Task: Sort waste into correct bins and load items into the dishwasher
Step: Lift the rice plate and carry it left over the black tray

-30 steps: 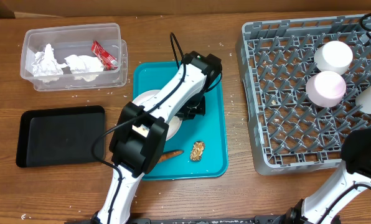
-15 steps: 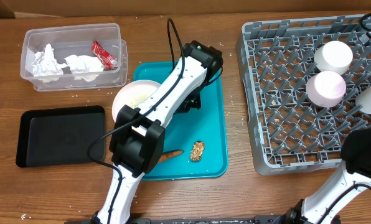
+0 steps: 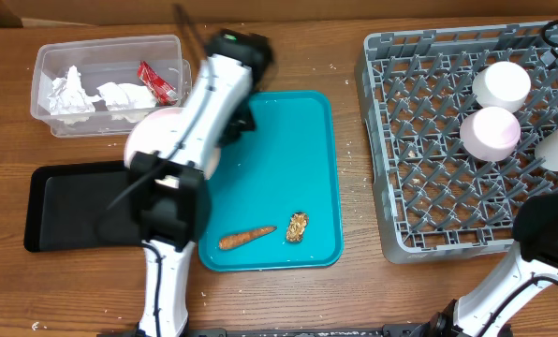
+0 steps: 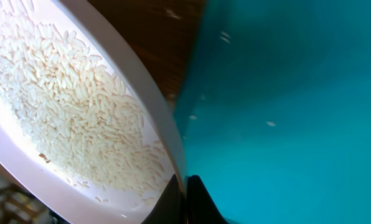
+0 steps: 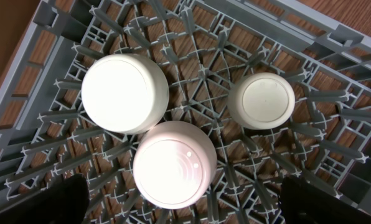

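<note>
My left gripper (image 4: 185,198) pinches the round white plate (image 4: 132,93); swinging fast could fling its white rice grains (image 4: 67,106) below me

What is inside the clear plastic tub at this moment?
Two crumpled white napkins and a red-and-white wrapper lie in the tub. Its floor under them is covered, and the blurred white plate overlaps its front right corner.

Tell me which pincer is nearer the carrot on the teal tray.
Left. The left pincer, shut on the plate of rice, is at the teal tray's far-left corner, beyond the carrot. The right pincer hangs open over bowls in the rack, far right.
</note>
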{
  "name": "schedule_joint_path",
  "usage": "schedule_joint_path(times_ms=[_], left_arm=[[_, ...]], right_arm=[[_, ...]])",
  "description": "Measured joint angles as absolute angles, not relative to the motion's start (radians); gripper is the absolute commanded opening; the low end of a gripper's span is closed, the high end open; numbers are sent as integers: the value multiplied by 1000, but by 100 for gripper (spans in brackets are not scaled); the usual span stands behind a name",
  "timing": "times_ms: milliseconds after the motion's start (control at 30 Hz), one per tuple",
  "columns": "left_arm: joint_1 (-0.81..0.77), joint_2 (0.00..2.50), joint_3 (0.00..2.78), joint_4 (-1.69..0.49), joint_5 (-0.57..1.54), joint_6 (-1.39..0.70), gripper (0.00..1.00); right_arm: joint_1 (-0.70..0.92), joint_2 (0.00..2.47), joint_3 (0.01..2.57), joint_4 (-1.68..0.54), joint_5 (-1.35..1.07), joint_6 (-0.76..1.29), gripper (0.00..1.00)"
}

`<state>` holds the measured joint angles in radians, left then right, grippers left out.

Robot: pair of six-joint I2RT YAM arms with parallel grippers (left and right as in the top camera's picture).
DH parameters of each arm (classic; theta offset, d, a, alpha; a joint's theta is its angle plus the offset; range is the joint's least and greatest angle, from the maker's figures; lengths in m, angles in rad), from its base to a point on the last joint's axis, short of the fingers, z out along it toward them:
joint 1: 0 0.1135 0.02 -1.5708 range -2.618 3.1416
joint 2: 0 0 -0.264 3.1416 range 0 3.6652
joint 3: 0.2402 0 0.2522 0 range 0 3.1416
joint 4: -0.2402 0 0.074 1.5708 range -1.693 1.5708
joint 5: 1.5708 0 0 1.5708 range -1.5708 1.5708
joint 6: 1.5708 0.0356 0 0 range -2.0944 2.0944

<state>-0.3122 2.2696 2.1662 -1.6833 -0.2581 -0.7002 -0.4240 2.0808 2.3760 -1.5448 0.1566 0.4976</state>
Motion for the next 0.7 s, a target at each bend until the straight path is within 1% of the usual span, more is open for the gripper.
schedule_joint_path(times_ms=[133,333,700], left_arm=[[-187,2229,2167,-1684,-207,-694,4],[-40,2203,2167,-1684,-107,-670,4],[147,2202,2167,-1683,109,-538,4]], right_arm=[[-424,2081,2376,-1546,157,497,100],[-424,2081,2376,-1545,157,498,100],[-424,2081,2376,-1546,157,497,100]])
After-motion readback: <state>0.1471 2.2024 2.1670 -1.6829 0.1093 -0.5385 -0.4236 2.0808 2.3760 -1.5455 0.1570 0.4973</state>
